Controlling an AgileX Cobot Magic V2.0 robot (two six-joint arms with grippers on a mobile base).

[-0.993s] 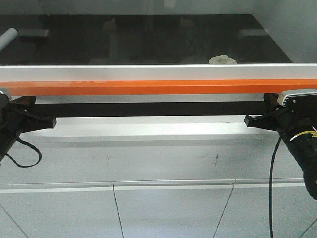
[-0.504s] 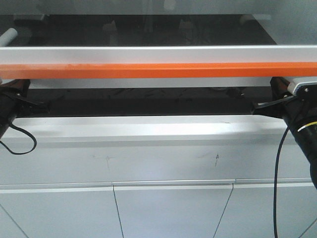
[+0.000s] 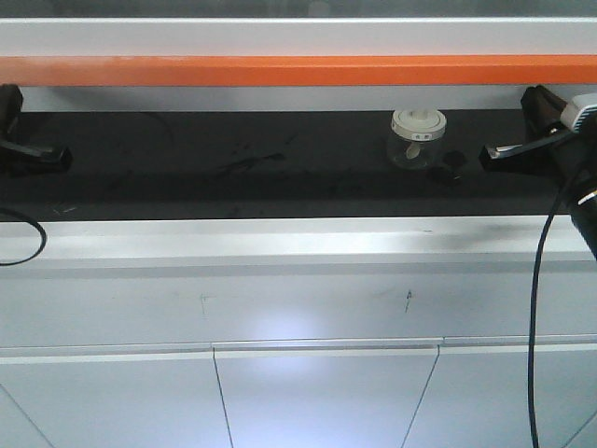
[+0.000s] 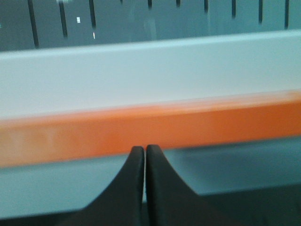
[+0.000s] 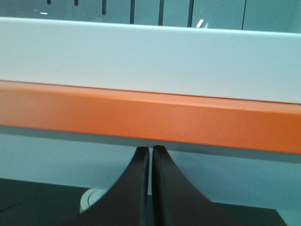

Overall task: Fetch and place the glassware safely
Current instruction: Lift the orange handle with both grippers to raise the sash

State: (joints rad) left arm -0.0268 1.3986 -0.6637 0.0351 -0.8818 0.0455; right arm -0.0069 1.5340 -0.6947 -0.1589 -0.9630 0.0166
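White cabinet fronts [image 3: 308, 299] fill the near ground; beyond their top edge the black worktop [image 3: 233, 177] runs left to right under an orange bar [image 3: 298, 70]. My grippers sit at that level, one at each end. My left gripper [image 3: 58, 156], far left, has its fingers pressed together on nothing; my right gripper [image 3: 489, 154] is likewise clenched, a hairline between the tips, nothing held. The jar [image 3: 416, 147] stands upright on the worktop right of centre, off-white lid [image 3: 418, 120] on, its axis vertical. It lies just left of my right fingertips and a little farther in, well apart from my left, so I judge the fetch falls to the right arm, which must first spread its fingers. A small dark object [image 3: 454, 161] sits between jar and right tips; I cannot tell what it is
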